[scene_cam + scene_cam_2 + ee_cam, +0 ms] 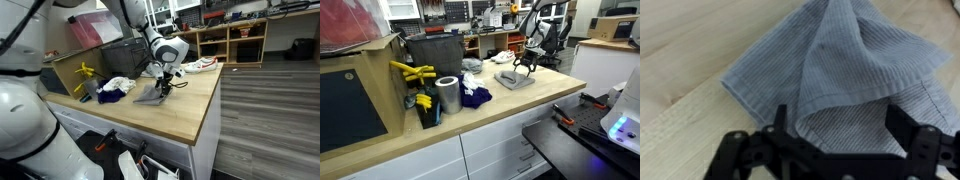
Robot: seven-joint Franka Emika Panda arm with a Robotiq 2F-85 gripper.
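Observation:
A grey-blue cloth [835, 70] lies crumpled and partly folded on the wooden countertop [680, 60]. My gripper [840, 125] is open just above it, one finger on each side of a fold, holding nothing. In both exterior views the gripper [165, 75] [525, 68] hangs over the same cloth [152, 94] [513, 80] near the middle of the counter.
A white and dark blue cloth pile [115, 88] [472, 95] lies beside the grey cloth. A metal can [447, 95], yellow tools [412, 72] and a dark bin [435, 52] stand nearby. A pair of white shoes [203, 65] lies at the counter's far end.

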